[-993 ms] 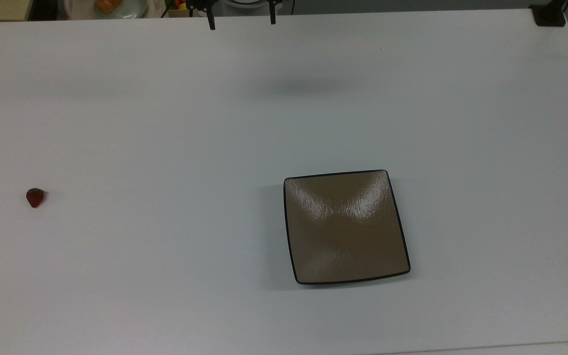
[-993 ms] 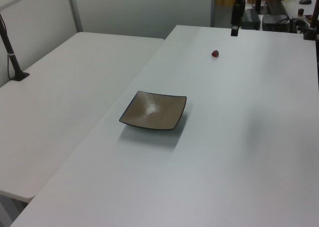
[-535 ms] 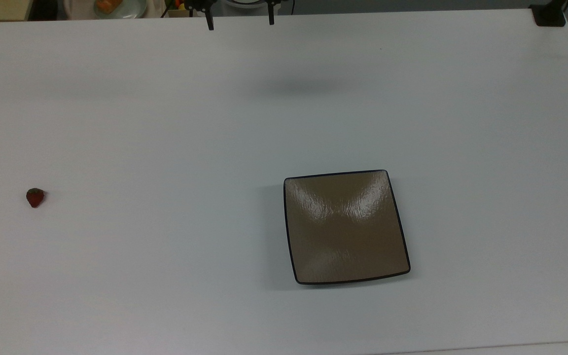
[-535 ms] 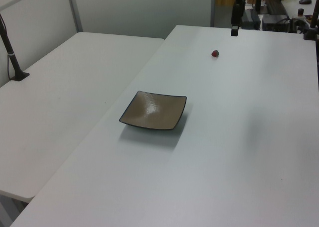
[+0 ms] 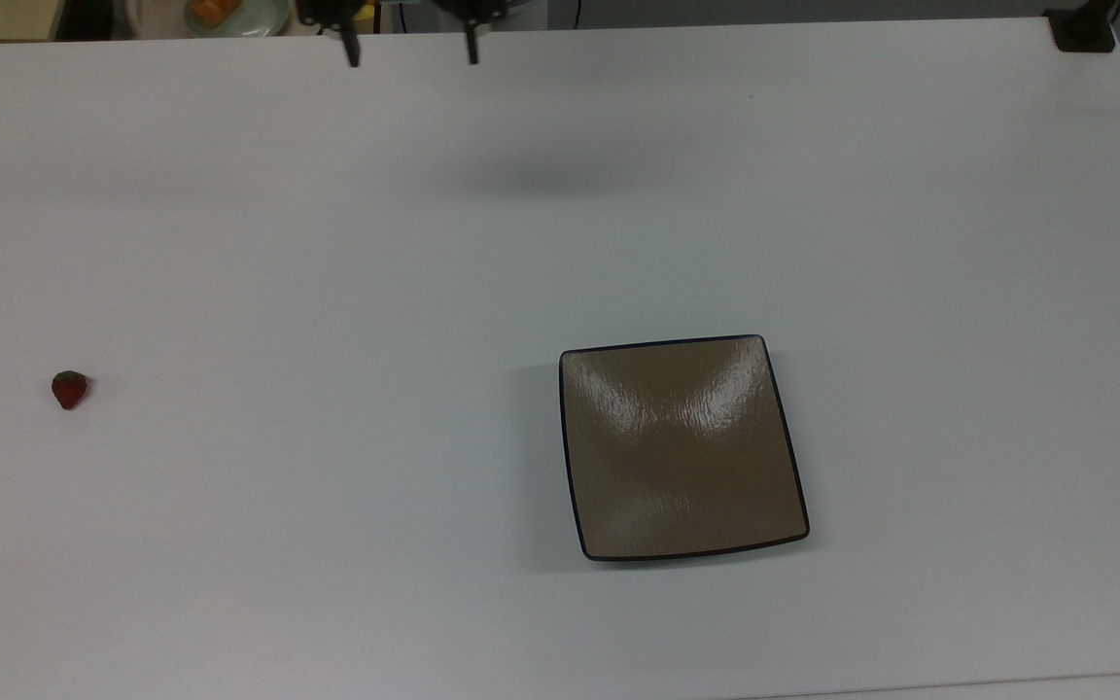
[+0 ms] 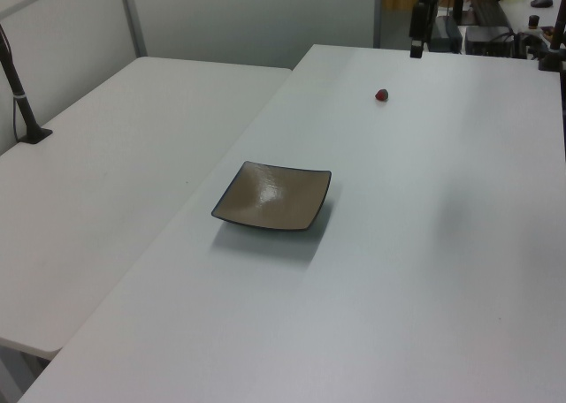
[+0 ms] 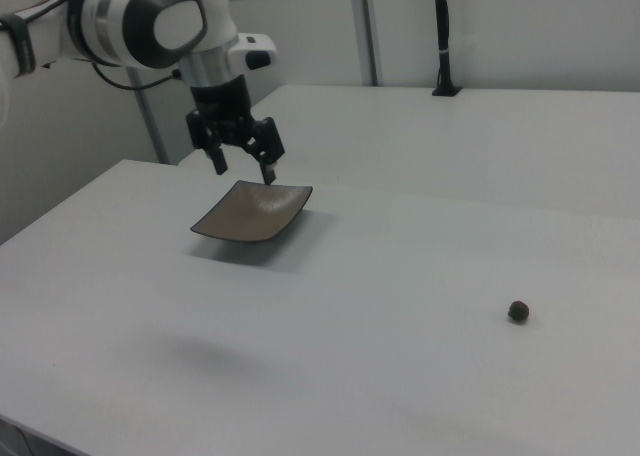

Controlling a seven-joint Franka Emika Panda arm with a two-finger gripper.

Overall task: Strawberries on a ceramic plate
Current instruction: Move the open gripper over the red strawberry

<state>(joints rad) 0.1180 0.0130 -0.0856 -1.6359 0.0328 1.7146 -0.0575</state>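
A small red strawberry (image 5: 69, 389) lies alone on the white table near the top view's left edge; it also shows as the strawberry (image 6: 381, 95) and the strawberry (image 7: 518, 311). The square tan-brown ceramic plate (image 5: 684, 447) with a thin black rim sits bare right of centre, seen too as the plate (image 6: 272, 196) and the plate (image 7: 252, 212). My gripper (image 5: 411, 53) hangs high over the table's far edge, open with nothing between its fingers, far from both; it appears as the gripper (image 7: 243, 167) and the gripper (image 6: 416, 42) as well.
A round pale plate with orange food (image 5: 215, 14) sits beyond the table's far edge at the top view's upper left. A black clamp (image 5: 1083, 29) grips the far right corner. A second white table (image 6: 115, 173) adjoins in the left view's left.
My gripper has shifted toward the top view's left along the far edge, still open. The strawberry and the plate have not moved.
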